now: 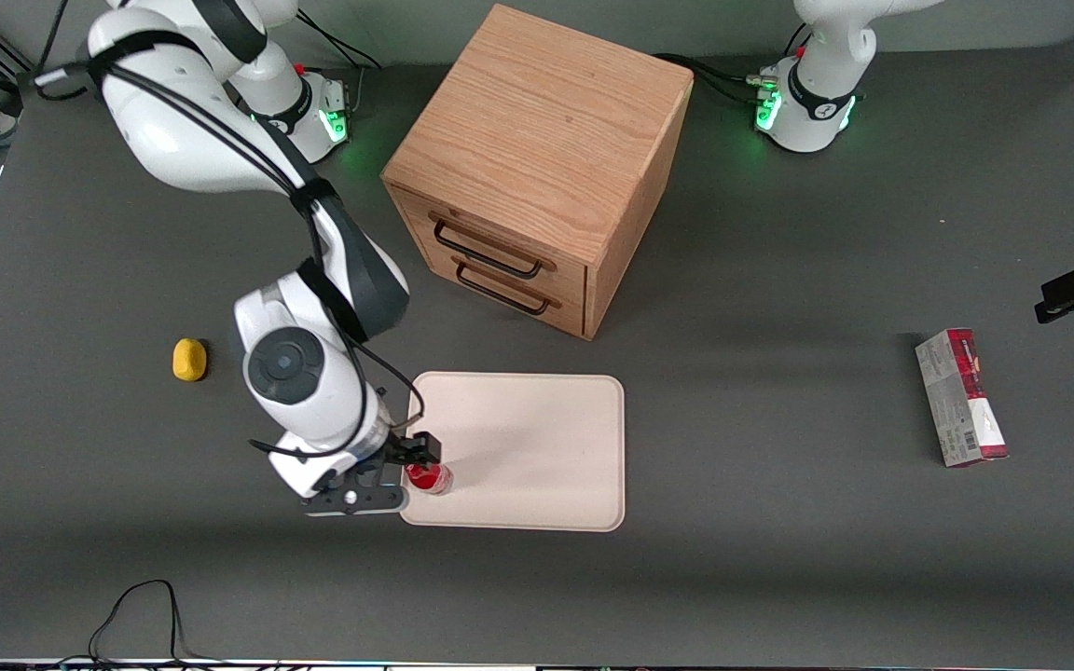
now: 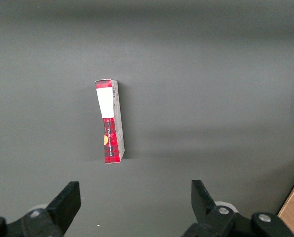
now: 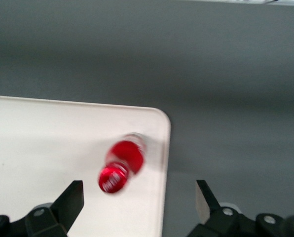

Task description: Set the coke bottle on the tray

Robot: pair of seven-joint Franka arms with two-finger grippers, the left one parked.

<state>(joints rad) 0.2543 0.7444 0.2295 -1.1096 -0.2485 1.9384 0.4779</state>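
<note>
Coke bottle (image 3: 121,165) is standing on the tray (image 1: 537,438), right by the corner nearest the front camera at the working arm's end, close to the rim. And look at the gripper (image 3: 139,200): it hangs directly above the bottle with its fingers spread wide, nothing between them, one on each side of the red cap seen from above. The bottle looks free of any grip.

From the wrist view the cap faces up at the camera, so the long axis runs roughly vertical, cap on top, clear base down on the tray. The cap sits a little off-centre from the body beneath, which may be a slight lean or just the viewing angle; hard to call.

As for handling, this looks like a small, light plastic bottle, stiff enough to pinch but smooth and round, so likely slippery and easy to topple given its slim shape. The sensible hold, by my reckoning, is across the body just under the cap, squeezing from two sides. With the bottle this near the rim, a knock could tip it off the tray.
</note>
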